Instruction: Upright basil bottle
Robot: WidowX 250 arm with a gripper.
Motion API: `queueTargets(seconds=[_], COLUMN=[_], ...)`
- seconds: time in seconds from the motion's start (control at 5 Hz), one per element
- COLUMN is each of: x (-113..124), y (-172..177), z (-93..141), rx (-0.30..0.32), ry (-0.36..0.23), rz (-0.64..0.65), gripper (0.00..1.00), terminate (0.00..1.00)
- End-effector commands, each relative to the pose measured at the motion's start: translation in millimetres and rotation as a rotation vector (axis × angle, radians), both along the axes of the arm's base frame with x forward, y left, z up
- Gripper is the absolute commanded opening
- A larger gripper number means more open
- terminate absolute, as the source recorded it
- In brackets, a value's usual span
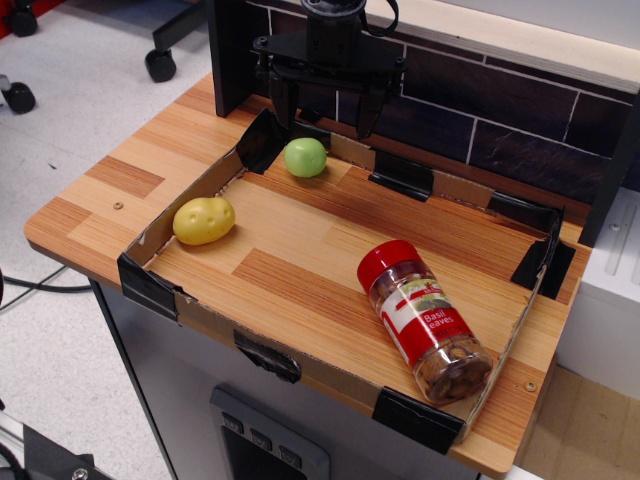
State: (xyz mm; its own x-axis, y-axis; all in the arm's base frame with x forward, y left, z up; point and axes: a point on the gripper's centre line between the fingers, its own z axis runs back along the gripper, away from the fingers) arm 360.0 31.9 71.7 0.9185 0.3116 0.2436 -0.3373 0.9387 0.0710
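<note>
The basil bottle (424, 320) lies on its side at the front right of the wooden table, inside the low cardboard border. It is a clear jar with a red cap pointing back left and a red-and-white label reading "Basil Leaves". Its base rests near the front right cardboard wall. My gripper (325, 115) hangs at the back of the table, far from the bottle, just above and behind the green ball. Its two black fingers are spread apart and hold nothing.
A green ball (305, 157) sits at the back left below the gripper. A yellow potato toy (204, 220) lies at the left wall. A low cardboard border (300, 352) with black tape rings the table. A dark brick wall stands behind.
</note>
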Motion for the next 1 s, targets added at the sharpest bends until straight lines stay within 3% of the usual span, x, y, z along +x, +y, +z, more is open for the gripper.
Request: queueTargets(seconds=[0.0,0.2,0.4,0.6,0.8], x=[0.0,-15.9,-27.6,-34.7,-40.9], y=[0.0,-13.8,-35.7,-54.9,-70.5], z=[0.0,20.4,38.5,37.3,25.1], rx=[0.0,-0.06,-0.113,-0.089,-0.052], ry=[0.0,-0.038,-0.05,-0.046,0.008], rz=[0.0,0.106,0.299,0.549,0.69], gripper=[1.0,1.0,1.0,1.0,1.0], terminate=[0.0,0.0,0.0,0.0,0.0])
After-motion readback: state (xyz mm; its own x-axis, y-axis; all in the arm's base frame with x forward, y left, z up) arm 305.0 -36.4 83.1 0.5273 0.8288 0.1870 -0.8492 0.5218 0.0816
